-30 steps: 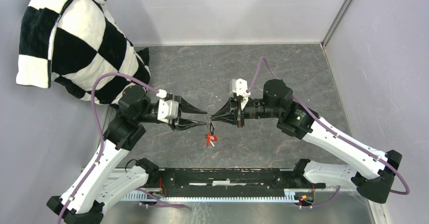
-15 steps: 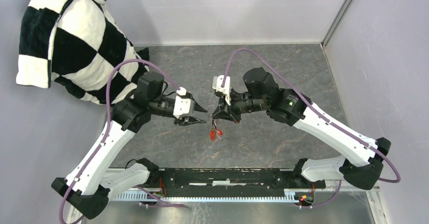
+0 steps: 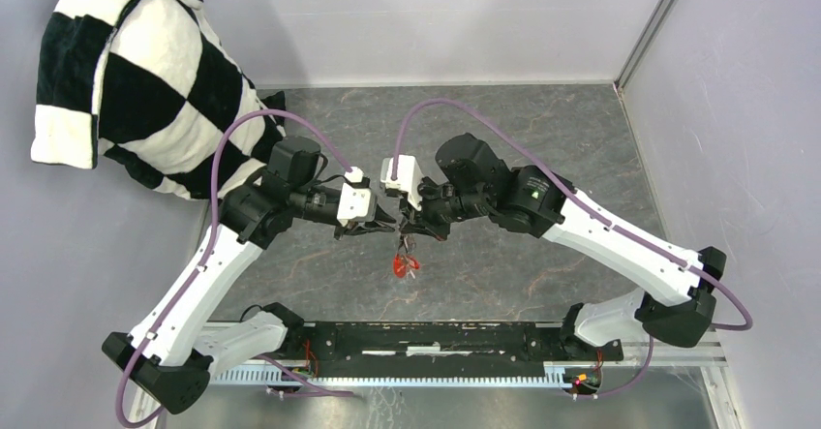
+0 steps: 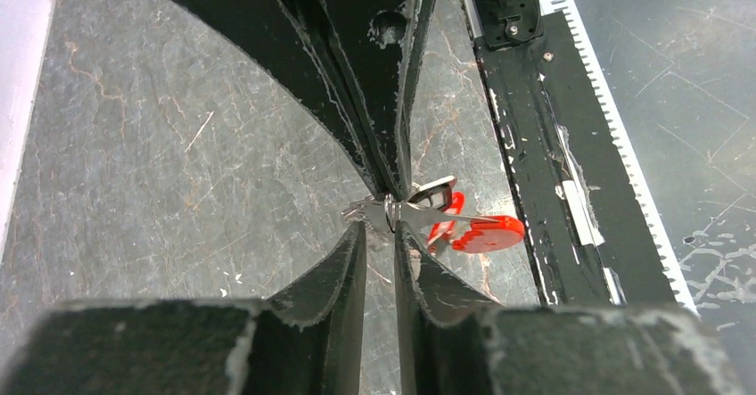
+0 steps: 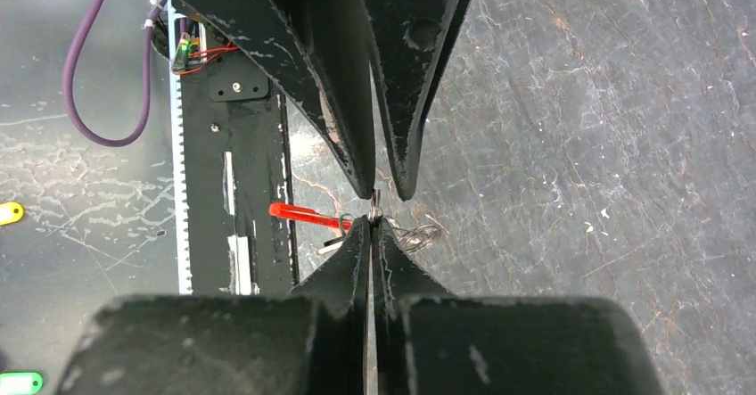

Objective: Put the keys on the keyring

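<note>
My right gripper (image 5: 370, 223) is shut on the thin silvery keyring (image 5: 375, 206) and holds it above the table. The bright red fob (image 4: 486, 233) and a short chain (image 5: 421, 233) hang from the ring. A red-headed key (image 4: 452, 208) dangles beside the fob, and a silvery toothed blade (image 4: 362, 209) sticks out on the ring's other side. The black-headed key I cannot make out. My left gripper (image 4: 382, 231) faces the right one tip to tip. A narrow gap shows between its jaws, with the ring (image 4: 390, 214) right at their tips. From above, both grippers meet at mid-table with the red cluster (image 3: 402, 265) hanging below.
A black-and-white checked cloth (image 3: 136, 80) lies bunched at the back left. The black rail (image 3: 436, 340) of the arm bases runs along the near edge. Grey walls close off the back and the right side.
Both arms dipped a little with their tips close together. The right gripper carried the keyring a little lower. The left gripper moved right, and its jaws narrowed at the ring.
</note>
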Controlling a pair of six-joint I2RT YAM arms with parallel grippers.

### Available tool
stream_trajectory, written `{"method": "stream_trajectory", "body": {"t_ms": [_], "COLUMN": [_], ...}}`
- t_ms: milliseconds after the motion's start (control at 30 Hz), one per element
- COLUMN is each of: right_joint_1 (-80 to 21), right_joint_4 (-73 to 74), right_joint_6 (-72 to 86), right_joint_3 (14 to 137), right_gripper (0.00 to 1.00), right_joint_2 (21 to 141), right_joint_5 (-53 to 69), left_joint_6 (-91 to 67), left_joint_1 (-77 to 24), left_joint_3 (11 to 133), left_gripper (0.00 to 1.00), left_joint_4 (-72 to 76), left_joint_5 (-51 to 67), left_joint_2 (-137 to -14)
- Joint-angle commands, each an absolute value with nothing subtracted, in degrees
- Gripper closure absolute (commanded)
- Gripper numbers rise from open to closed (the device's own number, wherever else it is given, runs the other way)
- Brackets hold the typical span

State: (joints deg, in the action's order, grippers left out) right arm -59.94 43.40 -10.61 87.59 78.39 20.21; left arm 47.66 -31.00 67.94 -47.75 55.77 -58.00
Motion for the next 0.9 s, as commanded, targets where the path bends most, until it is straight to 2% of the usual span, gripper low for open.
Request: {"method": "stream_trajectory", "body": {"t_ms": [0, 200, 333, 500, 600, 700, 767, 867], "right_joint_1": [-61.2, -61.9, -62.2, -62.2, -61.8, -59.6, -57.7, -56.0], "right_joint_4": [43.1, 43.2, 43.1, 42.6, 39.7, 32.8, 26.9, 18.7], "right_joint_6": [-10.8, -10.5, -10.3, -9.7, -7.4, -3.4, -0.2, 3.8], "right_joint_3": [92.1, 94.4, 95.1, 96.1, 94.7, 88.9, 83.4, 75.5], "right_gripper": [0.99, 0.99, 0.99, 0.99, 0.79, 0.6, 0.53, 0.46], "right_joint_2": [79.5, 81.5, 82.0, 81.9, 79.6, 73.6, 68.7, 61.9], "right_joint_5": [18.8, 18.6, 18.7, 18.2, 15.7, 13.6, 12.1, 12.1], "left_joint_6": [50.5, 51.1, 52.7, 56.2, 48.1, 30.4, 18.7, 7.3], "left_joint_1": [-31.5, -31.8, -32.0, -32.1, -32.0, -32.0, -32.0, -32.0], "left_joint_3": [69.4, 69.1, 68.3, 68.2, 67.1, 61.7, 56.7, 52.3], "left_gripper": [0.78, 0.82, 0.97, 0.98, 0.98, 0.98, 0.98, 0.98], "left_joint_4": [-47.5, -47.5, -47.6, -49.7, -43.8, -23.6, -10.2, 1.9], "left_joint_5": [57.3, 57.1, 55.6, 55.0, 55.7, 54.3, 52.6, 50.4], "left_joint_2": [-57.1, -56.8, -55.9, -55.9, -54.9, -50.4, -46.1, -43.4]}}
